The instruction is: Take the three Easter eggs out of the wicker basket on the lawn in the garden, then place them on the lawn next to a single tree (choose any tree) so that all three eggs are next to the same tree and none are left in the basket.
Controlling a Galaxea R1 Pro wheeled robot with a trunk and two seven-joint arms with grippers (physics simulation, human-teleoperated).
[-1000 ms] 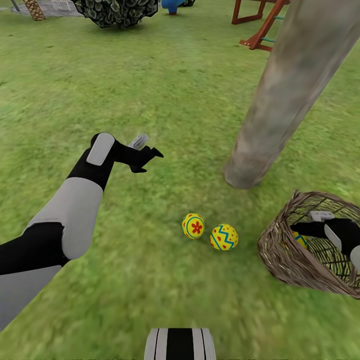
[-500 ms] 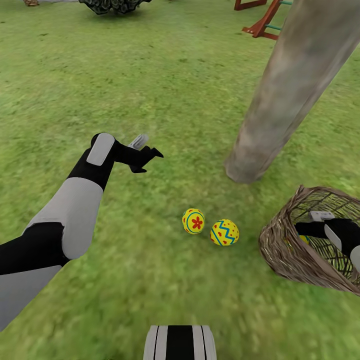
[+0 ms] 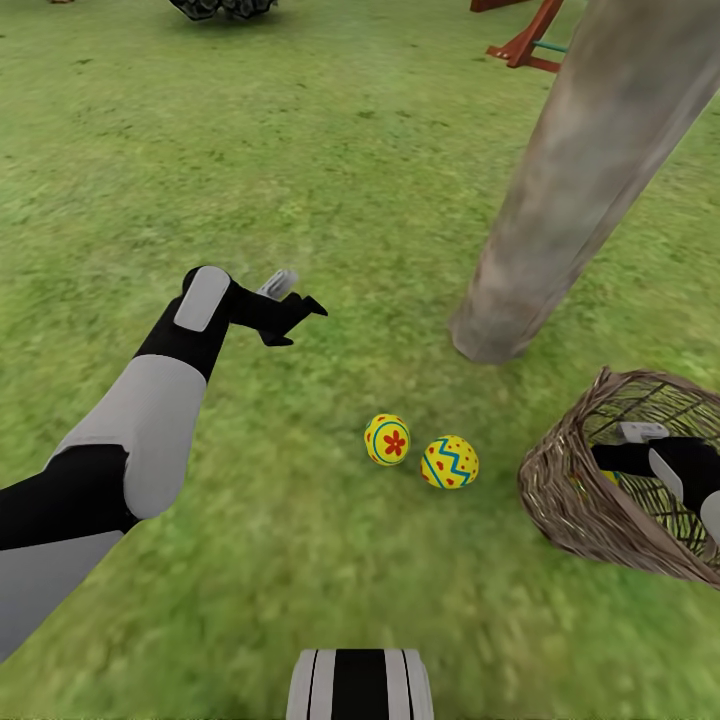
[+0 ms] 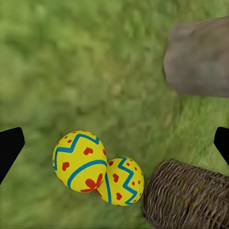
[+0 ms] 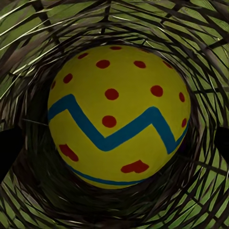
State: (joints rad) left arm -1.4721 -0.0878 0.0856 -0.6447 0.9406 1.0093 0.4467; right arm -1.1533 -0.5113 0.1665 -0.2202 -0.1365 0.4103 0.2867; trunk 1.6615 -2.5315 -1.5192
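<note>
Two neighbouring Easter eggs [image 4: 98, 168] beside wicker basket [image 4: 186, 195], tree [image 4: 198, 57] beyond.

Red wooden playset [image 3: 520, 40] at far edge, dark bush [image 3: 222, 8], even daylight

Two Easter eggs [image 3: 420, 451], yellow with blue zigzags, side by side on the lawn [image 3: 330, 170] near the tree [image 3: 560, 200]. Third egg [image 5: 117, 117] inside tilted wicker basket [image 3: 570, 500], right.
</note>
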